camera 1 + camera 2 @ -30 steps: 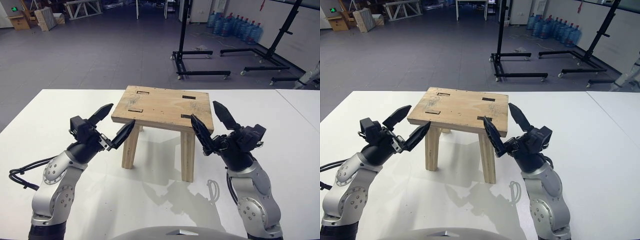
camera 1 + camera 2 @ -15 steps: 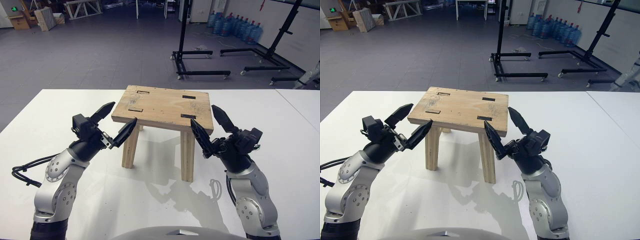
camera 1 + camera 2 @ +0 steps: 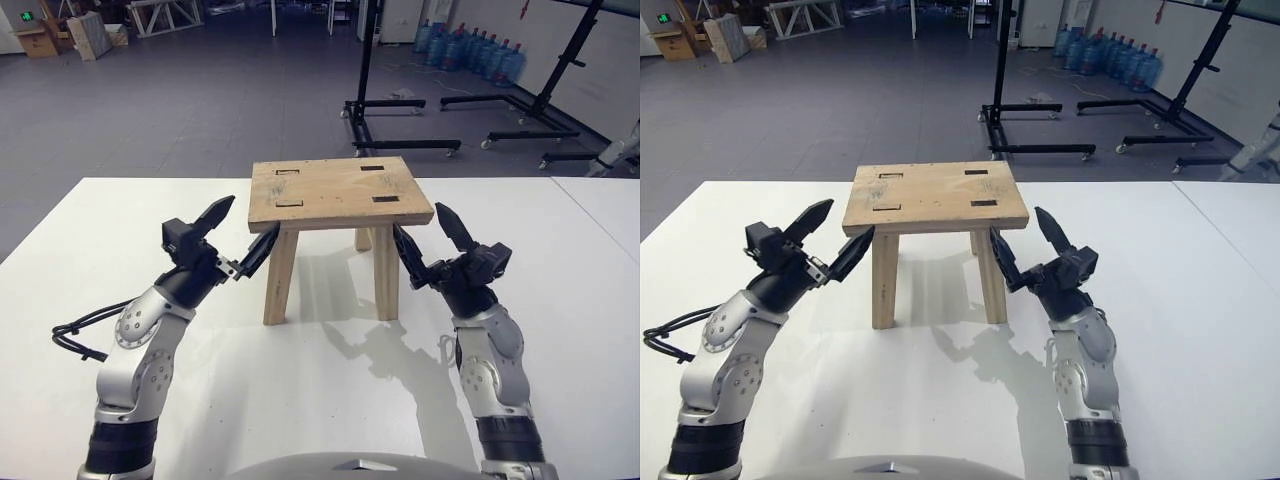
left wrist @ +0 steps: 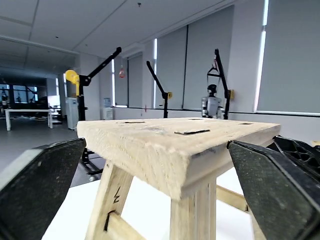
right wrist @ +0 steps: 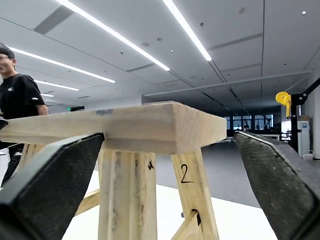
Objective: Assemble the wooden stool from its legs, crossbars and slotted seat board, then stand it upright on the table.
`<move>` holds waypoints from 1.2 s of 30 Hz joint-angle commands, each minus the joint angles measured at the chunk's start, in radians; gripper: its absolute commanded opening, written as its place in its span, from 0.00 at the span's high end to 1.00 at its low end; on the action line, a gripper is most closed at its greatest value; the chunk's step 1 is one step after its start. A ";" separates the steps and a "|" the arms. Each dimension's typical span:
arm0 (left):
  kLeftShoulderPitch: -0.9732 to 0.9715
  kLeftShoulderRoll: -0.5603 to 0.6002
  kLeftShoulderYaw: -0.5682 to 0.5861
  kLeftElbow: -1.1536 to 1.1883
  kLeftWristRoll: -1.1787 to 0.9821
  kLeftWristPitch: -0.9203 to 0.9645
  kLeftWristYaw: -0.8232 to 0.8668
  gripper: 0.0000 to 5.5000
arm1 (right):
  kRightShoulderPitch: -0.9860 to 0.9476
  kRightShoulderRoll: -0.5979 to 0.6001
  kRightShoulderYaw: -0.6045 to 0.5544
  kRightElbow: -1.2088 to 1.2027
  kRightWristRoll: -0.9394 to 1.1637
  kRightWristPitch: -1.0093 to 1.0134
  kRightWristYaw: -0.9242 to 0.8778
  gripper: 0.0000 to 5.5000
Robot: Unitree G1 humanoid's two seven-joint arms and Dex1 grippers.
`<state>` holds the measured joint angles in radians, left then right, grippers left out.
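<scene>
The stool (image 3: 340, 195) stands upright on the desk (image 3: 300, 400), toward the far side at centre. The seat (image 3: 933, 196) is on top, slots facing up, and level. The legs (image 3: 280, 275) are down on the desk surface. A crossbar (image 4: 235, 197) is seated between legs under the seat.

My left tool (image 3: 250, 215) is at the near-left corner of the seat, fingers apart, holding nothing. My right tool (image 3: 418, 220) is at the near-right corner, fingers apart, holding nothing. In each wrist view the seat corner lies between the open fingers with a gap on both sides. Contact at the inner fingertips cannot be confirmed.

Judgement: assembly appears complete and the final step, standing the stool up, appears done.

Next move: push the stool farther toward the far edge with both arms, fingers kept wide. Avoid tipping the stool.
</scene>
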<state>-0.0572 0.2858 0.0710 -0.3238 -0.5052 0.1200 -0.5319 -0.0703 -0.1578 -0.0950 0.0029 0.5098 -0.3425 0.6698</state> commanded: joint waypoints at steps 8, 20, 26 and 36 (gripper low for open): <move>-0.176 -0.080 -0.028 0.254 0.164 -0.117 0.085 0.06 | -0.215 0.041 -0.030 0.290 -0.038 -0.119 0.033 0.13; -0.301 -0.147 -0.017 0.518 0.253 -0.218 0.166 0.06 | -0.327 0.071 -0.079 0.506 -0.059 -0.212 0.028 0.13; -0.241 -0.180 -0.042 0.475 0.271 -0.232 0.180 0.06 | -0.186 0.124 -0.060 0.291 -0.030 -0.167 -0.026 0.13; -0.072 -0.188 -0.061 0.271 0.387 -0.218 0.319 0.06 | 0.002 0.155 -0.034 0.009 -0.178 -0.127 -0.235 0.13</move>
<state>-0.1615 0.1022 0.0311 -0.0389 -0.1528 -0.0883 -0.2276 -0.0881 0.0084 -0.1326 0.0376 0.3902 -0.4634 0.4717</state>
